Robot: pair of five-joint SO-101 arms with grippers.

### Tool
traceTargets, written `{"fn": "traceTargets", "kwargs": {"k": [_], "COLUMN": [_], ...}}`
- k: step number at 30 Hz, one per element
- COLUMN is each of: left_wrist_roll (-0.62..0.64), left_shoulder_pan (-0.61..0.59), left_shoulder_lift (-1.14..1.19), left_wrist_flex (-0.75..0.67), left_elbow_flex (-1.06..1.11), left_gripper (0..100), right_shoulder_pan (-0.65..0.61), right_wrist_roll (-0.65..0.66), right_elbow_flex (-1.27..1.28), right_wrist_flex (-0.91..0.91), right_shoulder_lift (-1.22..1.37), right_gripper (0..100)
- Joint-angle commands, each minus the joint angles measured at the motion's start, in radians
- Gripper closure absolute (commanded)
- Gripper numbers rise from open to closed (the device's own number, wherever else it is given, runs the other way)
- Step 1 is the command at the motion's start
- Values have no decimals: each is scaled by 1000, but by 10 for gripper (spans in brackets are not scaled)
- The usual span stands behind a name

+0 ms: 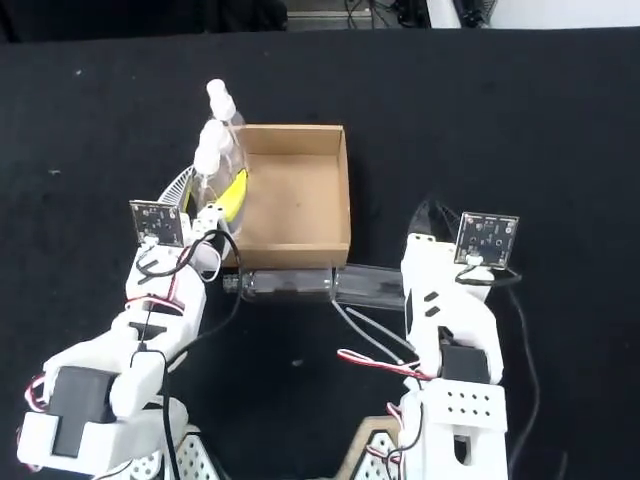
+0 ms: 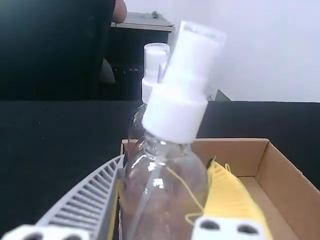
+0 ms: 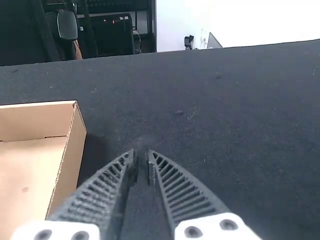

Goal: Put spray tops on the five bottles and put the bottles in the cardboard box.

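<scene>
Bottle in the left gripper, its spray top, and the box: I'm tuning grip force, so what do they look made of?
Bottle: likely clear, glossy plastic; the cardboard box shows through its wall, and it catches bright glints.
Spray top: opaque white plastic with a smooth finish, it seems.
The cardboard box: matte brown board with raw-cut wall edges.

We look over a black table (image 1: pixel 500 120) with a few pale specks (image 1: pixel 78 72) toward its far left corner; beyond the far edge we make out a white wall (image 3: pixel 240 20), a dark chair (image 3: pixel 67 25) and some cables (image 1: pixel 370 12)
</scene>
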Motion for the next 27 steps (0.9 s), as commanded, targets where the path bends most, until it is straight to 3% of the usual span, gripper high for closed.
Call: {"fn": "traceTargets", "kwargs": {"k": [1,9,27], "left_wrist_roll": [-18,-9,-9], "left_shoulder_pan": [-13,-12,-13], "left_shoulder_lift": [-12,-2,-2], "left_wrist_flex": [-48,-106,-104], "left_elbow_flex": [-10,39,54], "left_gripper": [970,841,858], "right_shoulder_pan": [15,15,15], "right_wrist_roll": [-9,-9,-8], "right_elbow_flex": [-5,-5,-5], "right_wrist_flex": [-28,-28,-28], "right_shoulder_lift": [-18,-18,-18], "right_gripper": [976,976,976]}}
